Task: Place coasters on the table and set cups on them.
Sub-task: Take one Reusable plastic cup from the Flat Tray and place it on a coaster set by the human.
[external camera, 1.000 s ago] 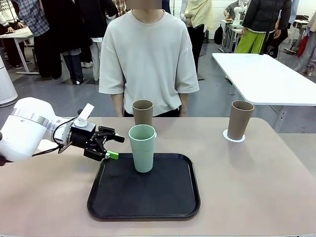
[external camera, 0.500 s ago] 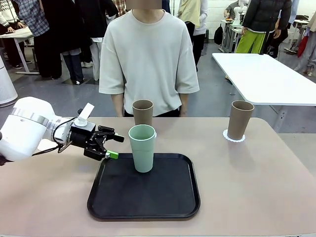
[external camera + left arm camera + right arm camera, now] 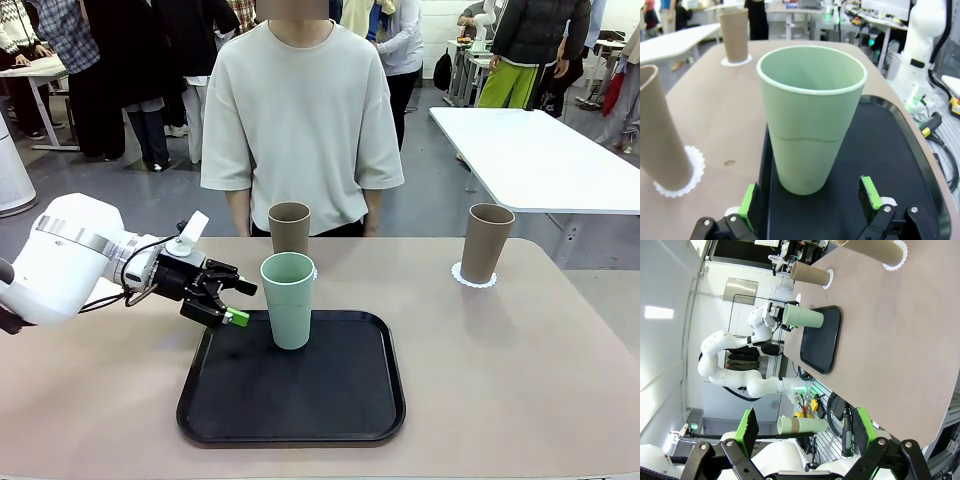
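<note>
I see my left end effector (image 3: 236,303) released, just left of the green cup (image 3: 288,299) standing on the black tray (image 3: 340,400). Two brown cups (image 3: 486,242) stand on coasters (image 3: 474,279) on the counter (image 3: 520,370). My right end effector (image 3: 802,426) is released too.

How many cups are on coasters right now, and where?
2. One brown cup stands on a coaster at the table's far edge near the person; another brown cup on a coaster far right. The green cup stands on the black tray.
</note>
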### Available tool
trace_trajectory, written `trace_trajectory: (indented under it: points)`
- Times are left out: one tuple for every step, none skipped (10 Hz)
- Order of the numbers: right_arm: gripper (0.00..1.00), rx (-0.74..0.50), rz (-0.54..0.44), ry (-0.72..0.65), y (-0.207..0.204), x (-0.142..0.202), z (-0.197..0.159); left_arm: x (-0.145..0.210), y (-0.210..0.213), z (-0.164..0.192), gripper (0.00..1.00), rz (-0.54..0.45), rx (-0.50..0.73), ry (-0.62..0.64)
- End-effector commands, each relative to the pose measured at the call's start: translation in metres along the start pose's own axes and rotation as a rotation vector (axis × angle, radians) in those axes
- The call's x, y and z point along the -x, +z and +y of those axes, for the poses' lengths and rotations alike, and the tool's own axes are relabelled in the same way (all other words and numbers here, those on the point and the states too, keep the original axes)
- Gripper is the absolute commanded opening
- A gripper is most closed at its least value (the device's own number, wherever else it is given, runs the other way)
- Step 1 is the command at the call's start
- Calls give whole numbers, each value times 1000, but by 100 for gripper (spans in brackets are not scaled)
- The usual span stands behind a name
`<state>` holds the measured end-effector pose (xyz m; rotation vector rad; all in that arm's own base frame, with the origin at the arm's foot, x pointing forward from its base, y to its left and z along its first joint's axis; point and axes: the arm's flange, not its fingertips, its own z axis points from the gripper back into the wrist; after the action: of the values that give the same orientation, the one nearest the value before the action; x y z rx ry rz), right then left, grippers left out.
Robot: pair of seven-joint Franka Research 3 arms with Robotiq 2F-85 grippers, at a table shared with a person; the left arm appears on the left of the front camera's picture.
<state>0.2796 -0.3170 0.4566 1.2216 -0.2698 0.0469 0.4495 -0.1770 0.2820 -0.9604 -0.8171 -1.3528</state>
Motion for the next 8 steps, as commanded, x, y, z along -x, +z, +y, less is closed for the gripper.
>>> trace_trajectory:
  points:
    - [100, -8, -1, 4, 1, 2, 1, -7, -4, 2, 100, 17, 57, 18]
    - [100, -8, -1, 4, 1, 2, 1, -6, -6, 2, 100, 16, 68, 15]
    - [100, -8, -1, 4, 1, 2, 1, -5, -9, 2, 100, 19, 82, 11]
    - [100, -8, -1, 4, 1, 2, 1, -5, -11, 2, 100, 16, 91, 9]
    - [100, -8, -1, 4, 1, 2, 1, -4, -11, 3, 100, 7, 101, -1]
    - [100, -8, -1, 4, 1, 2, 1, -3, -12, 4, 100, -5, 102, -4]
    - [100, -8, -1, 4, 1, 2, 1, -3, -16, 5, 100, -11, 116, -4]
    - [100, -8, -1, 4, 1, 2, 1, -3, -21, 6, 100, -16, 126, -10]
